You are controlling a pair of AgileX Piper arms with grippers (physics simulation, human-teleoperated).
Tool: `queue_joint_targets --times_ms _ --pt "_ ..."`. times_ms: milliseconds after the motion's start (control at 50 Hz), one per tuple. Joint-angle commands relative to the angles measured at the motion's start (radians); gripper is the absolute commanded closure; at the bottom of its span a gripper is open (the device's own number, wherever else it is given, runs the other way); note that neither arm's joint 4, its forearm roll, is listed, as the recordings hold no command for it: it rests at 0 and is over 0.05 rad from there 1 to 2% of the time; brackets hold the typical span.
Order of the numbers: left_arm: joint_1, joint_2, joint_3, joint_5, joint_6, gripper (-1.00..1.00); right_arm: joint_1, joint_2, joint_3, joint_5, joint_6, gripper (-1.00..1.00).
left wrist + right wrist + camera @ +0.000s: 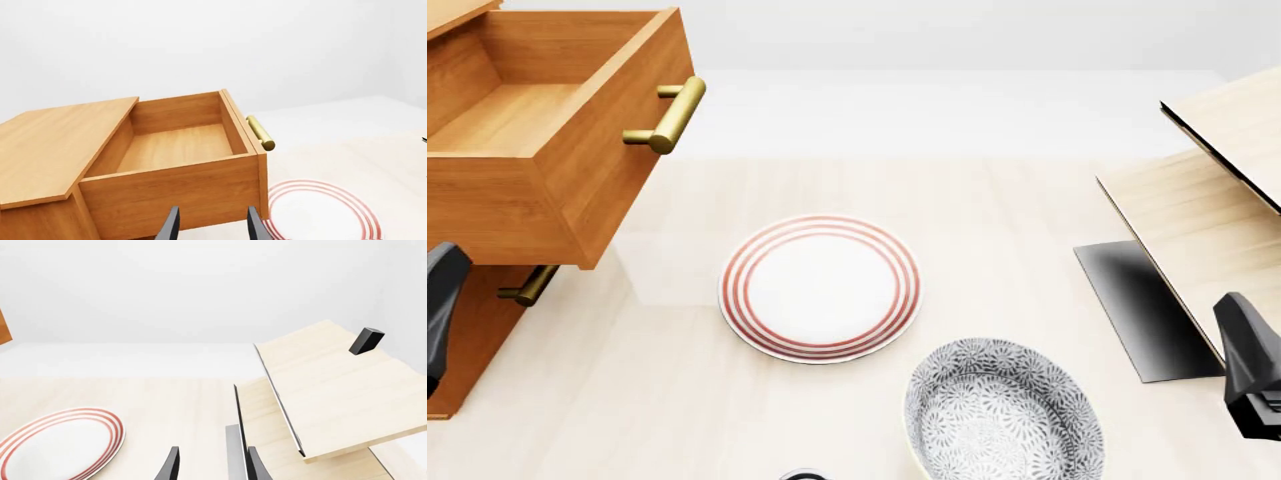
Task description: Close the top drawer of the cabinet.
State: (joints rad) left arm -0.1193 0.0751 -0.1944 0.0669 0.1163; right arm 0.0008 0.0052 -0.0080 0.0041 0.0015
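**A:** Your top drawer [554, 130] is at the far left of the front view, pulled well out of the cabinet [474, 330]. It's an open, empty box, and its front with the brass handle [674, 113] faces toward the table's middle.

**B:** Which way does it run?

**A:** Its long axis runs from the cabinet out toward the striped plate [821, 288]; the bar handle lies across that, along the front panel. A lower handle [531, 285] shows beneath it.

**B:** And your arms?

**A:** Your left gripper [210, 227] sits just off the drawer's side wall, fingers parted and holding nothing. In the front view you see only a dark piece of that arm at the left edge. Your right gripper [210, 467] is likewise spread and empty, looking at the pale shelf [333, 395]. It's well apart from the drawer.

**B:** Anything only one view gives?

**A:** The front view alone shows the patterned bowl [1004, 412] near the plate. The left wrist view alone shows the cabinet's top.
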Motion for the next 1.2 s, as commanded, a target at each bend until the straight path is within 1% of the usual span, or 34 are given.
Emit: queue_joint_targets --times_ms 20,140,240,320,380,420,440,460,480,500,540,560,580,600,660,700,760,940,1080,1200 --pt "-0.072 0.101 -0.062 -0.061 0.016 -1.0 -0.001 0.0 0.0 0.0 0.0 -1.0" --pt "-0.105 0.152 -0.096 -0.092 0.03 -1.0 -0.001 0.0 0.0 0.0 0.0 -1.0" --pt "-0.153 0.202 -0.127 -0.126 0.051 -1.0 -0.001 0.0 0.0 0.0 0.0 -1.0" --pt "-0.176 0.241 -0.158 -0.138 0.044 -1.0 -0.001 0.0 0.0 0.0 0.0 -1.0" --pt "-0.209 0.264 -0.178 -0.137 0.051 -1.0 -0.001 0.0 0.0 0.0 0.0 -1.0" --pt "-0.23 0.298 -0.201 -0.134 0.033 -1.0 -0.001 0.0 0.0 0.0 0.0 -1.0" --pt "-0.254 0.32 -0.219 -0.144 0.059 -1.0 -0.001 0.0 0.0 0.0 0.0 -1.0" --pt "-0.254 0.321 -0.219 -0.144 0.059 -1.0 -0.001 0.0 0.0 0.0 0.0 -1.0" --pt "-0.281 0.347 -0.239 -0.157 0.075 -1.0 -0.001 0.0 0.0 0.0 0.0 -1.0" --pt "-0.296 0.366 -0.255 -0.161 0.075 -1.0 -0.001 0.0 0.0 0.0 0.0 -1.0" --pt "-0.303 0.377 -0.263 -0.164 0.073 -1.0 -0.001 0.0 0.0 0.0 0.0 -1.0" --pt "-0.308 0.409 -0.292 -0.168 0.058 -1.0 0.0 0.0 0.0 0.0 0.0 -1.0" --pt "-0.308 0.41 -0.292 -0.168 0.058 -1.0 0.0 0.0 0.0 0.0 0.0 -1.0" --pt "-0.326 0.431 -0.315 -0.172 0.054 -1.0 -0.001 0.0 0.0 0.0 0.0 -1.0" --pt "-0.364 0.464 -0.342 -0.19 0.08 -1.0 0.0 0.0 0.0 0.0 0.0 -1.0" --pt "-0.375 0.492 -0.361 -0.198 0.082 -1.0 0.0 0.0 0.0 0.0 0.0 -1.0" --pt "-0.392 0.534 -0.395 -0.203 0.065 -1.0 -0.001 0.0 0.0 0.0 0.0 -1.0" --pt "-0.473 0.658 -0.462 -0.265 0.093 -1.0 -0.001 0.0 0.0 0.0 0.0 -1.0" --pt "-0.505 0.746 -0.519 -0.301 0.104 -1.0 -0.001 0.0 0.0 0.0 0.0 -1.0" --pt "-0.525 0.823 -0.599 -0.295 0.077 -1.0 -0.001 0.0 0.0 0.0 0.0 -1.0"
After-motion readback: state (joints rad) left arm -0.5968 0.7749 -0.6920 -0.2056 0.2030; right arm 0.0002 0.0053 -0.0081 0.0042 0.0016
